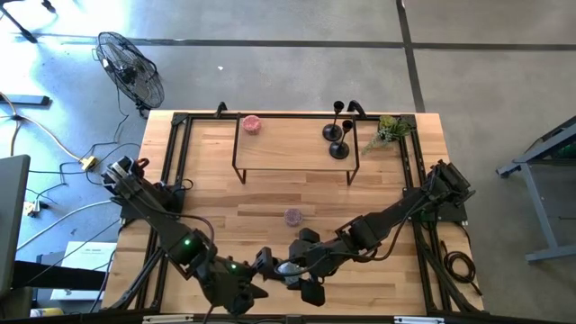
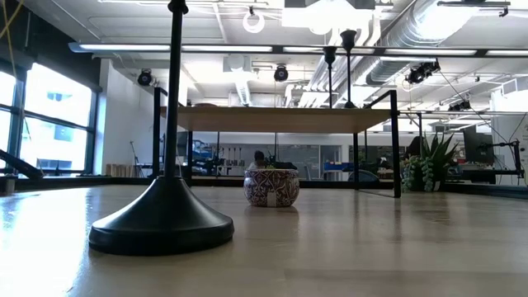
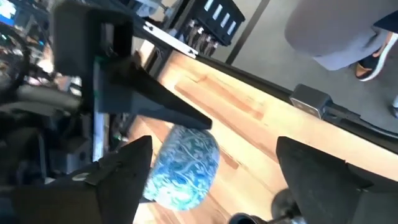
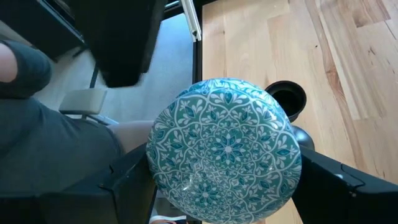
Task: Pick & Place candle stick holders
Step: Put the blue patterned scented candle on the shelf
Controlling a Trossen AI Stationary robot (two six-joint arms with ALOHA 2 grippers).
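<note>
Unmarked black candle stick holder (image 2: 165,216) beside patterned tin (image 2: 271,187)

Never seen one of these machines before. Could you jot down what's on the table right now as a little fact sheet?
Raised shelf: two candle stick holders at one end, a pink thing at the other
Near edge: third holder, upright
Table middle: patterned jar
Right pincer: closed on a blue patterned dish
Left pincer: open, close beside that dish
Back corner: plant
</note>
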